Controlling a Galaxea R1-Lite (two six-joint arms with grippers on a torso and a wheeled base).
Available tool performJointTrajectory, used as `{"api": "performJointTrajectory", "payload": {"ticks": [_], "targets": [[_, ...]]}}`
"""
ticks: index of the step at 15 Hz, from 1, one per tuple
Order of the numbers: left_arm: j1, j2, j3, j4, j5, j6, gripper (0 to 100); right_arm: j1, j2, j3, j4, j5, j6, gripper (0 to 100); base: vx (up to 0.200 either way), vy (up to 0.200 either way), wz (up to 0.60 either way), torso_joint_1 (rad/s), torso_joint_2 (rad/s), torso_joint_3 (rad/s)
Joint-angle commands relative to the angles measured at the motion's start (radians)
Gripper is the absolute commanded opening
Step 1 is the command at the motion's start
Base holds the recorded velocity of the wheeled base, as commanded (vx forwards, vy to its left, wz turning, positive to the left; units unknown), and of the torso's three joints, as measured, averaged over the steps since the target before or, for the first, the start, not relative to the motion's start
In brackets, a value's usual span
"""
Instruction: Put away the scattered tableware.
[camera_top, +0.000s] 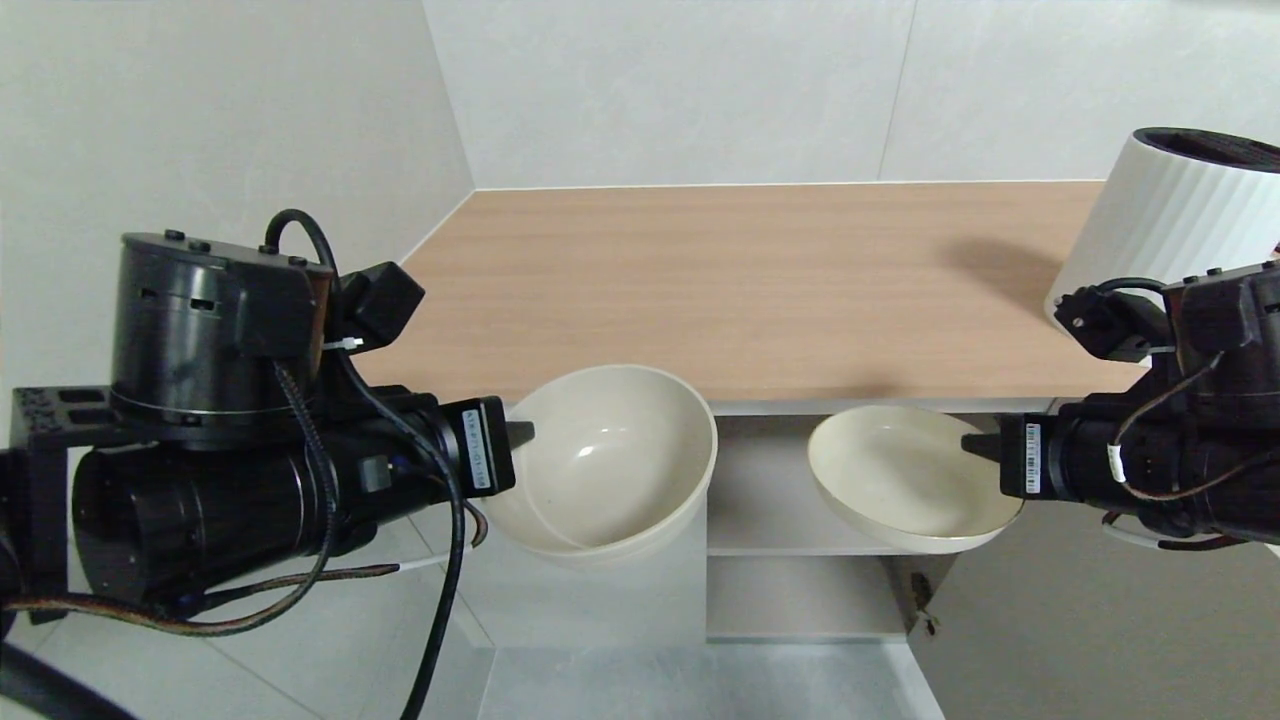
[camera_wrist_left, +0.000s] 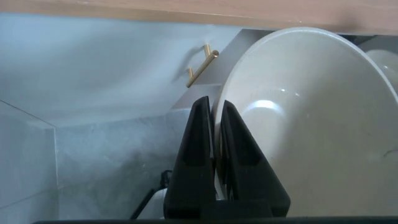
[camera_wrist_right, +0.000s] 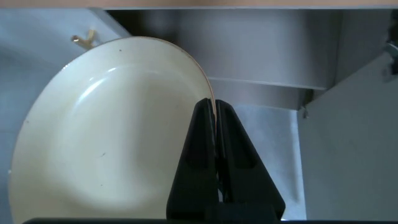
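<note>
A deep cream bowl (camera_top: 610, 460) hangs in the air in front of the wooden counter's edge, held by its rim in my left gripper (camera_top: 522, 433). In the left wrist view the two black fingers (camera_wrist_left: 202, 134) pinch the bowl (camera_wrist_left: 311, 124) wall between them. A shallower cream plate (camera_top: 905, 475) is held to the right of it, in front of the open cabinet, with my right gripper (camera_top: 975, 445) shut on its rim. The right wrist view shows the plate (camera_wrist_right: 112, 130) edge clamped between the fingers (camera_wrist_right: 202, 127).
A wooden counter (camera_top: 750, 280) runs along the back, against white walls. A white ribbed vessel (camera_top: 1170, 215) stands at its right end. Below the counter an open cabinet with a shelf (camera_top: 770, 545) sits between the bowl and plate. A gold door handle (camera_wrist_left: 202, 65) is on the cabinet door.
</note>
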Motion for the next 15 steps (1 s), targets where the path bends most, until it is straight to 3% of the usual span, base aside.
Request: {"api": "performJointTrajectory", "payload": {"ticks": [1, 5, 15], "targets": [[0.000, 0.006, 0.000, 0.000, 0.001, 0.000, 0, -0.001, 0.014, 0.000, -0.001, 0.000, 0.000, 0, 0.000, 0.000, 0.00, 0.000, 0.00, 0.000], [0.000, 0.010, -0.002, 0.000, 0.001, 0.000, 0, -0.007, 0.039, 0.002, -0.001, 0.000, -0.002, 0, 0.000, 0.000, 0.00, -0.024, 0.06, 0.031], [0.000, 0.024, -0.002, 0.000, 0.001, 0.000, 0, -0.015, 0.069, 0.043, -0.069, 0.000, -0.009, 0, 0.000, 0.000, 0.00, -0.195, 0.44, 0.244]]}}
